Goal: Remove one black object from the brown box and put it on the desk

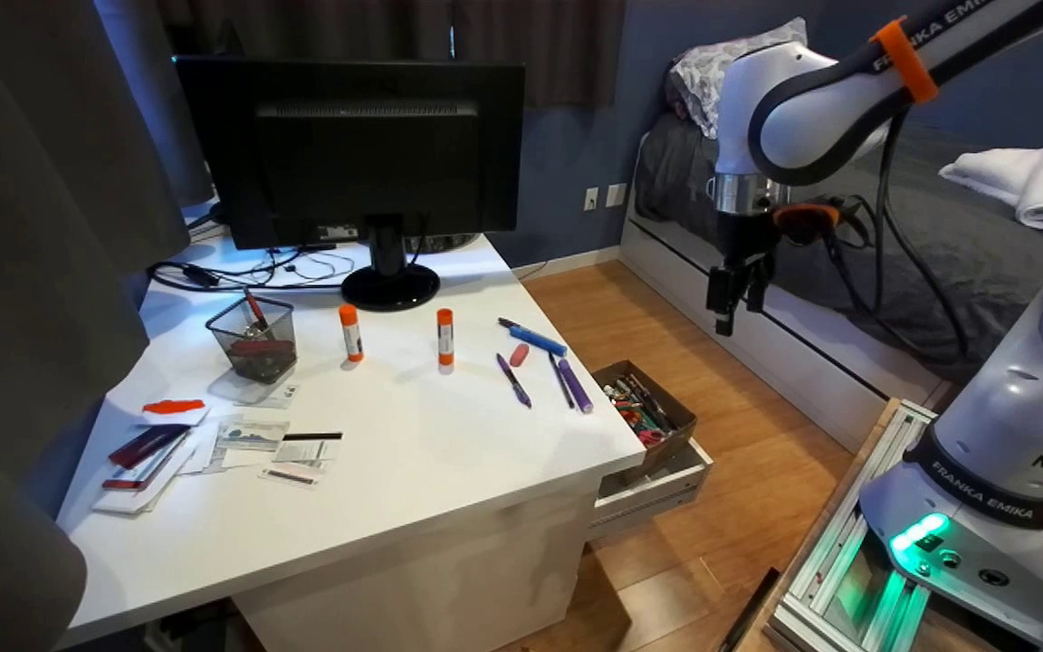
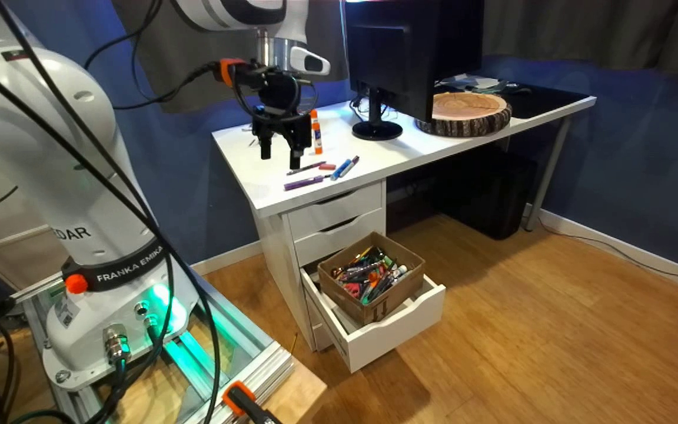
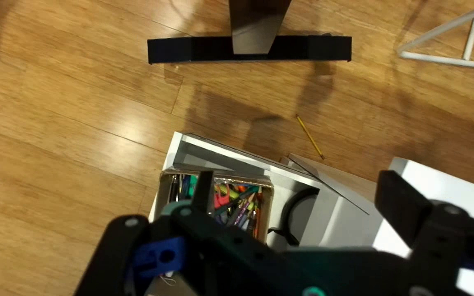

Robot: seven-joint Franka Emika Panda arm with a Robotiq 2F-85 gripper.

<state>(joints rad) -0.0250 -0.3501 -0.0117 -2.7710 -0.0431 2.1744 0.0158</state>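
The brown box is an open cardboard box, seen in both exterior views (image 1: 674, 441) (image 2: 398, 301) and in the wrist view (image 3: 266, 209). It sits in a pulled-out white drawer and is full of pens, pencils and red scissors. Several dark pens (image 2: 381, 287) lie among them; dark pens (image 3: 174, 187) also show at the box's left side in the wrist view. The white desk (image 1: 413, 444) (image 2: 248, 171) stands above the drawer. My gripper (image 1: 739, 317) (image 2: 281, 160) (image 3: 294, 181) is open and empty, pointing down, higher than the desk top. One finger covers part of the box in the wrist view.
On the desk stand a monitor (image 1: 386, 154), two glue sticks (image 1: 351, 333), a mesh pen cup (image 1: 254, 340), loose pens (image 1: 512, 380) and cards (image 1: 254, 439). The open drawer (image 2: 398, 335) juts out. A wood slice (image 2: 462, 115) lies behind the monitor. A pencil (image 3: 310, 136) lies on the floor.
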